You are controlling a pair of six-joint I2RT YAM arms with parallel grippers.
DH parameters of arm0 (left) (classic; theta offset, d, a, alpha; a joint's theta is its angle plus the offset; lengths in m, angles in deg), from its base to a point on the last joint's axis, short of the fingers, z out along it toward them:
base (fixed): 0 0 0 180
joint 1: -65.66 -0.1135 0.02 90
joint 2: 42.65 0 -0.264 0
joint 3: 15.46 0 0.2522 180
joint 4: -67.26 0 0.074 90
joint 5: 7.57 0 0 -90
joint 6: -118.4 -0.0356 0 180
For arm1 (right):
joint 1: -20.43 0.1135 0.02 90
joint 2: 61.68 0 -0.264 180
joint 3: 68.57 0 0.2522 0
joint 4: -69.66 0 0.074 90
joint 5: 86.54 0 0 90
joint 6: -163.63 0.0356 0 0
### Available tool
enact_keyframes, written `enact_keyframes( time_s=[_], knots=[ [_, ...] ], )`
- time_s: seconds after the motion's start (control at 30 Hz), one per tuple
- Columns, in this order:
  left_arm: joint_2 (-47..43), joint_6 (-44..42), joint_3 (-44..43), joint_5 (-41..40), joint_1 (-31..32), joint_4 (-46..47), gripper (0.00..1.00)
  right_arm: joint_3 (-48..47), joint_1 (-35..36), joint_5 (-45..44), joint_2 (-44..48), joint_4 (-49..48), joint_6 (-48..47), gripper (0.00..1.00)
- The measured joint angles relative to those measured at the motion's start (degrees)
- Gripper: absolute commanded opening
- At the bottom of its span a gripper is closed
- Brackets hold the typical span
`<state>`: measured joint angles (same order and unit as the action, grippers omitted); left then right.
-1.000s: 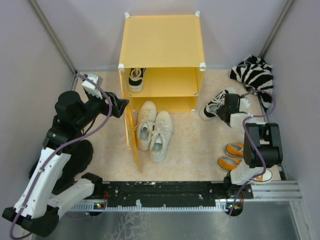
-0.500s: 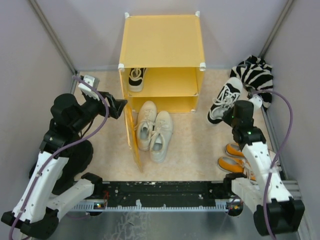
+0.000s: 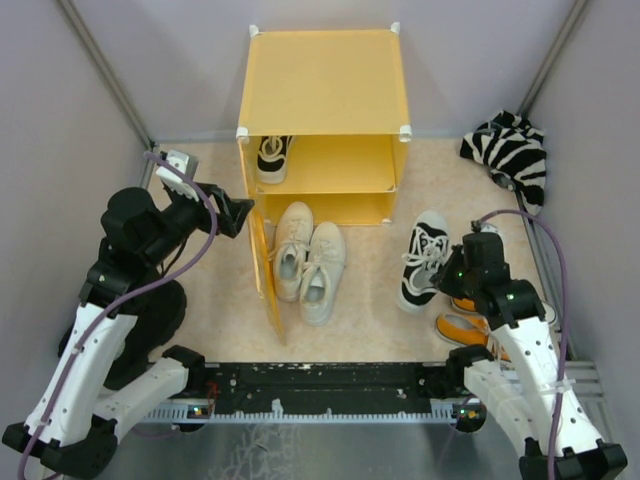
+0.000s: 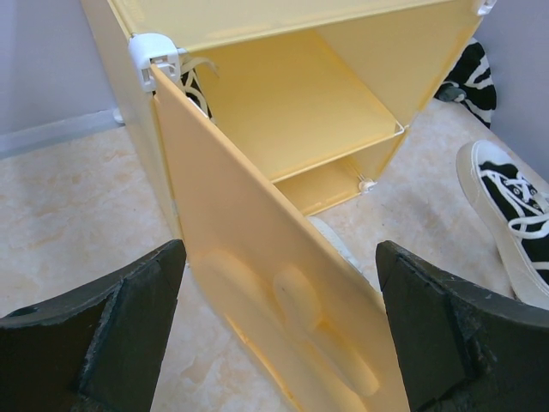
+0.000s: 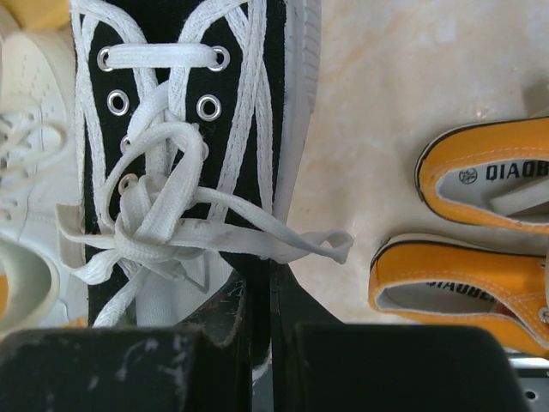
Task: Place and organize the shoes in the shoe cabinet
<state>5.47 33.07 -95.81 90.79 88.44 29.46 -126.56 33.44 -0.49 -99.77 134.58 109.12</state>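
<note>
Swinging in from the far right of the shoe cabinet, the right gripper has carried the black sneaker away from the zebra-striped bundle. The sneaker now sits in front of the cabinet's right front corner, toe towards the rear wall. The jaws are pinched nearly together on the thin rim at the right side of the sneaker's opening. That hold looks chosen so the toe can lead into a compartment. Whether the sole rests on the floor or hangs just above it, I cannot tell.

Its partner, the second black sneaker, is already on the upper shelf at the cabinet's left side. I judge the free space beside it to be the target, which would keep the pair together.

To the cabinet's left, the left gripper has its jaws spread wide with the top edge of the door between them, gripping nothing. Its likely purpose is to keep the door swung out and the opening clear.

The off-white pair lies just in front of the cabinet's opening. The orange pair waits further out, to the right of the held sneaker. Both are yet to be stowed.
</note>
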Motion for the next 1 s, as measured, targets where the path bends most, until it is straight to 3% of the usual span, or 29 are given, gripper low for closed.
enact_keyframes(
  time_s=[0.17, 0.33, 0.5, 0.73, 1.0],
  knots=[
    [-0.6, 0.0, 0.4, -0.2, 0.0, 0.0, 0.98, -3.7, 2.1, 5.9, -2.4, 3.8, -3.0, 0.0],
    [-1.0, 0.2, 0.4, -0.5, 0.0, 0.0, 0.98, -11.2, 16.3, 3.7, -9.2, 2.7, -3.5, 0.0],
    [-1.7, 0.2, 0.4, -0.9, 0.0, -0.7, 0.98, -16.3, 28.1, 1.1, -19.6, -6.1, -3.4, 0.0],
    [-3.9, 0.2, 0.1, -1.6, 0.0, -3.1, 0.98, -19.8, 28.9, -5.4, -29.6, -17.6, -3.9, 0.0],
    [-4.4, 0.2, -1.9, -1.7, 0.0, -4.7, 0.98, -34.0, 28.9, -12.0, -44.6, -32.0, -4.2, 0.0]
  ],
)
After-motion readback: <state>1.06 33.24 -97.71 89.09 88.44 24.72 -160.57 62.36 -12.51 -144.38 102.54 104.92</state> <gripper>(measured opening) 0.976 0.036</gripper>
